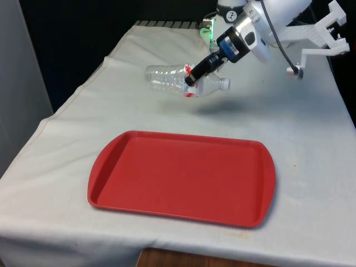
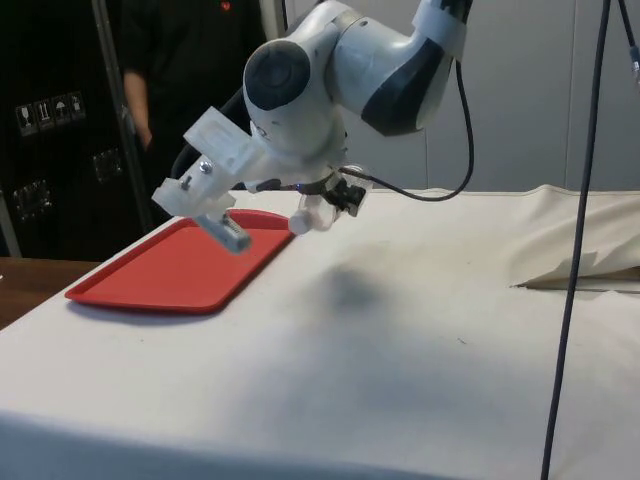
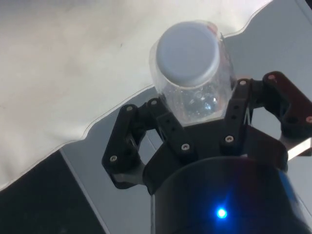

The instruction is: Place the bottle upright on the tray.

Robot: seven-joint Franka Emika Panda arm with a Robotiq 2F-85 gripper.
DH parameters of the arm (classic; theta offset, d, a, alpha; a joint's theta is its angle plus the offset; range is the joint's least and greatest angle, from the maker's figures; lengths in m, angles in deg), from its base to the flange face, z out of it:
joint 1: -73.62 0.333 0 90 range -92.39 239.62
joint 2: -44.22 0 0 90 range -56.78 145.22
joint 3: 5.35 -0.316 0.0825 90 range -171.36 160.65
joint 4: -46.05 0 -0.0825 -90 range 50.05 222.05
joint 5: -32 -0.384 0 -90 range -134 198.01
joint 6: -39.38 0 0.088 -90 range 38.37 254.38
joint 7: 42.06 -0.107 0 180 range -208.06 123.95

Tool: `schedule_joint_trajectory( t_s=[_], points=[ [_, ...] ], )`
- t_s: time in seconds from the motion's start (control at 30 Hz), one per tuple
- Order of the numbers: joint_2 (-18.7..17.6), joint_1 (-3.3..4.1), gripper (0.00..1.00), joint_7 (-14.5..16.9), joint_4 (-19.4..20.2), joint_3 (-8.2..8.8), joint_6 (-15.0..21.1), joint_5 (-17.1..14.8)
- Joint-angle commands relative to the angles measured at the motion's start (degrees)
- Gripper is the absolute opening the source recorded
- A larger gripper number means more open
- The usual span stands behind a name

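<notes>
A black two-finger gripper (image 1: 191, 79) is clamped around the middle of a clear plastic bottle with a white cap (image 1: 183, 80); the bottle lies sideways in the air above the white cloth-covered table (image 1: 311, 128). A flat red plastic tray (image 1: 183, 178) rests nearer the camera, well apart from the bottle.

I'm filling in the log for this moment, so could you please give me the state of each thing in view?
bottle: clear plastic, capped, lying sideways, held off the table, beyond the tray's far edge.
gripper: fingers shut on the bottle.
tray: red, flat on the cloth, nothing on it.
cloth: white, spread over the table, wrinkled near its edges.
</notes>
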Motion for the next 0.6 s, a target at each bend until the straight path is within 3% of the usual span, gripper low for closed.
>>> schedule_joint_trajectory(
  t_s=[0.0,0.1,0.13,0.17,0.43,0.47,0.5,0.57],
  points=[
    [0.17,-0.34,0.16,0.17,-0.17,0.11,1.03,-0.17],
    [0.11,-0.4,0.16,0.11,-0.63,0.57,1.89,-0.23],
    [0.0,-0.06,0.16,-0.11,-0.52,0.63,1.09,0.0],
    [0.06,-0.4,0.16,0.06,-0.74,0.74,2.12,-0.23],
    [-0.52,-0.52,0.16,-0.17,-2.52,2.18,4.81,-0.52],
    [-0.29,-0.17,0.16,-0.29,-2.23,2.29,4.3,-0.23],
    [-0.63,-0.52,0.16,-0.23,-2.92,2.46,5.27,-0.63],
    [-0.74,-0.52,0.16,-0.17,-3.38,2.69,5.61,-0.8]
  ],
)
